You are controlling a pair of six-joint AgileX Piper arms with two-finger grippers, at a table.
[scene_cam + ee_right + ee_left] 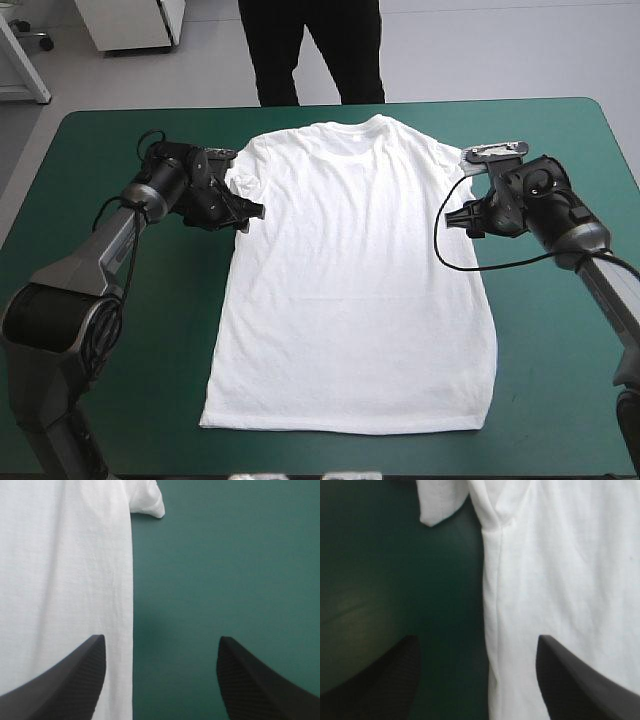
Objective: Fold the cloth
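Lying flat and unfolded mid-frame in the high view on the teal-green counter [560, 340], the white short-sleeved T-shirt [350, 290] has the black-finned left pincer [252, 211] and right pincer [458, 216], both spread, straddling its side edges just under the sleeves, so folding seems not yet begun.

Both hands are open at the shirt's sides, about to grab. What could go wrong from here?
1. The left hand straddles a puckered side seam of the T-shirt; closing may pinch a crease into the fold.
2. The right hand sits mostly over bare cover, only partly above cloth, so it could catch just the edge and slip.
3. The left sleeve lies bunched by the armpit and may fold crooked.
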